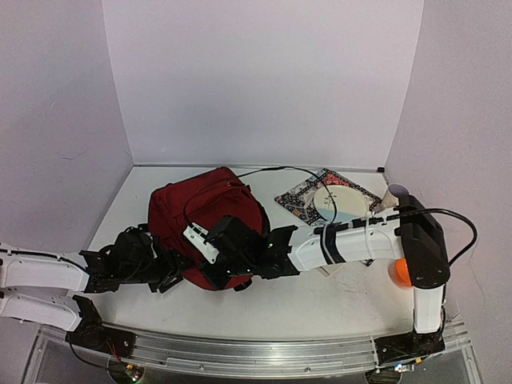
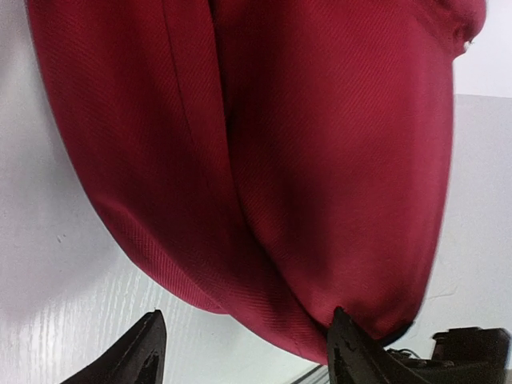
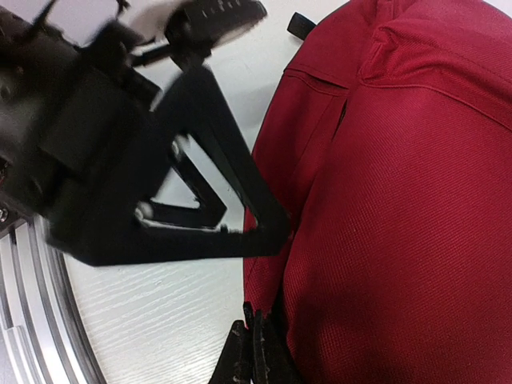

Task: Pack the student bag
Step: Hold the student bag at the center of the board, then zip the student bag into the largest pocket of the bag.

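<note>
**Item 1, student bag** (image 1: 204, 210): dark red, lying slumped on the table (image 1: 320, 296). Both grippers are at its near edge. I see no open mouth in any view, so I judge packing has not properly begun.

**Item 2, left gripper** (image 2: 246, 316): at the bag's near-left corner, jaws spread wide and holding nothing. One fingertip (image 2: 346, 340) is right against the bag's lower edge. The other is off the fabric, over bare table.

**Item 3, right gripper** (image 3: 252, 356): at the bag's near edge, just beside the left gripper, jaws drawn together. I cannot tell whether they pinch a fold or a zipper pull.

**Item 4, beyond the bag's right side:** a patterned mat (image 1: 298, 200) carrying a white disc (image 1: 338, 200).

**Item 5, black cable** (image 1: 264, 170): looping over the bag's far side.

**Hazards, my judgement:**
- With the left jaws holding nothing, any pull by the right could drag the whole bag instead of opening it.
- The two grippers sit so near each other that a small misjudged move could knock them together.
- The cable could snag on the bag if the right arm swings.
- Closing the left jaws here would bunch up loose fabric.
</note>
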`<state>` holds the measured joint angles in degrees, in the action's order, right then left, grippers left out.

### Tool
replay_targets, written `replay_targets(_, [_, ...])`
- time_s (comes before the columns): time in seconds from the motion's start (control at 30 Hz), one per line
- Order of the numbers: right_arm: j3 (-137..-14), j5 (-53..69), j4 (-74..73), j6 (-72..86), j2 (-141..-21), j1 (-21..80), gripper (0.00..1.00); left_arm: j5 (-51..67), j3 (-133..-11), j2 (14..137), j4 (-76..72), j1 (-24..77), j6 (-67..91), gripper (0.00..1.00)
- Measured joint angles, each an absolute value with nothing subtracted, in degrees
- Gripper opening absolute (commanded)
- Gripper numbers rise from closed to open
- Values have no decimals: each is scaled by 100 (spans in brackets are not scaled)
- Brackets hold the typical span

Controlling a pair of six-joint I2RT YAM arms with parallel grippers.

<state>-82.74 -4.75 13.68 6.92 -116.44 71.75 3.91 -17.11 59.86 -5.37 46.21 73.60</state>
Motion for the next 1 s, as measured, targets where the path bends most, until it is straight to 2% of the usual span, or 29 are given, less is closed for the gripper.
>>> replay_targets(0.2, [-8171, -475, 1426, 687, -11568, 7175, 0, 152, -1892, 6490, -816, 4845, 7356, 10])
replay_targets(0.27, [-8095, -492, 1453, 687, -11509, 7175, 0, 94, -1907, 6503, -917, 4857, 7357, 1])
replay_targets(0.6, [-7286, -1318, 1559, 702, -10879, 7161, 0, -228, -1718, 6071, -949, 4920, 7355, 0])
replay_targets(0.83, [-6546, -1715, 1567, 780, -10132, 6722, 0, -926, -1680, 4990, 277, 4931, 7212, 0])
replay_targets(1.0, [-6281, -1750, 1577, 895, -9863, 6196, 0, -1566, -1789, 4755, 1329, 4930, 7037, 0])
